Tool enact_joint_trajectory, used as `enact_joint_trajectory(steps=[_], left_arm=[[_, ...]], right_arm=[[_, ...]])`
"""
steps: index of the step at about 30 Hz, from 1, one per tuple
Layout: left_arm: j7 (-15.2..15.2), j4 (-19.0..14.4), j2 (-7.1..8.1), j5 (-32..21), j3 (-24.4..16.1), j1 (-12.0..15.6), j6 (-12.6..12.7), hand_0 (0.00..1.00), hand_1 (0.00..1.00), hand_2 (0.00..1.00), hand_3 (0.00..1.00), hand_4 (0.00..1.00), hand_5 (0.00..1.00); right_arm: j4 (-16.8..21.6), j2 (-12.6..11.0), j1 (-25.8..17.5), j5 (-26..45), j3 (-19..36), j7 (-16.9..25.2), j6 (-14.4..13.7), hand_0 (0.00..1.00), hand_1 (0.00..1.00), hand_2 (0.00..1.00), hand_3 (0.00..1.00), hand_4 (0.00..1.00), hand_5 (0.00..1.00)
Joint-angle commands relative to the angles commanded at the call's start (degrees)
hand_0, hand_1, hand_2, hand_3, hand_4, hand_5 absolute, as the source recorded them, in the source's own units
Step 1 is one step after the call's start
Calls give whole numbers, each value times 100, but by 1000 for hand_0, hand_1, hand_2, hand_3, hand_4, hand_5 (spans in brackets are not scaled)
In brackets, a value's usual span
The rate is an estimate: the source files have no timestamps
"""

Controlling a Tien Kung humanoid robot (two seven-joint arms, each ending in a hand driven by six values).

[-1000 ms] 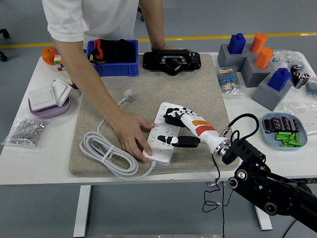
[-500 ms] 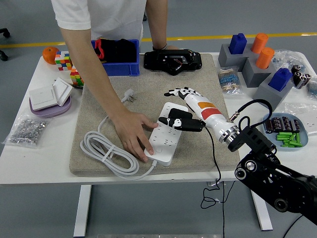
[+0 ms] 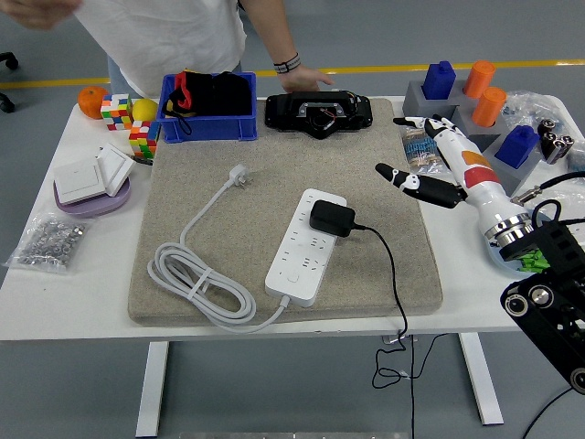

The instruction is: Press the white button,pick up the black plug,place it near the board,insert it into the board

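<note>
The white power strip (image 3: 304, 247) lies on the grey mat (image 3: 274, 192) with its round button (image 3: 292, 273) near the front end. The black plug (image 3: 331, 218) sits plugged into the strip's far end, its black cable (image 3: 391, 274) running off the table's front edge. My right hand (image 3: 422, 157) hovers open above the mat's right edge, fingers spread, holding nothing and well clear of the plug. The strip's white cord (image 3: 196, 283) coils at the mat's front left, its own plug (image 3: 237, 175) lying loose. My left arm is out of view.
A person stands at the far side with one hand (image 3: 306, 80) by the black device (image 3: 317, 112). A blue bin (image 3: 208, 106), cubes (image 3: 123, 114), a purple dish with switches (image 3: 90, 183), a screw bag (image 3: 50, 240), grey blocks (image 3: 475, 110) and a battery tray (image 3: 526, 240) ring the mat.
My right hand let go of the black plug and rose back to the right. The person's hand left the power strip and withdrew to the far side.
</note>
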Motion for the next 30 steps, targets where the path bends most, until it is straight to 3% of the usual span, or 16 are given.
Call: enact_joint_trajectory(steps=[5,13,27,30], left_arm=[[28,0,-32,188,-326,156,23,704,662,584,677,656,268],[-3,0,-55,120,-294,286,11,705,663,584,677,656,265],[-14,0,-37,146,-359,265,9,705,663,584,677,657,265],[1,0,-55,220,-445,286,11,705,663,585,677,658,266]], right_arm=[[119,-67,-474,46,688,14,27,971,881,821,800,958,807],[165,115,-951,81,1593,8,33,967,862,803,793,959,811],[201,342,-1163,87,2507,-109,103,943,826,768,777,956,817],[228,369,-1270,346,2672,-201,164,917,816,766,767,956,815]])
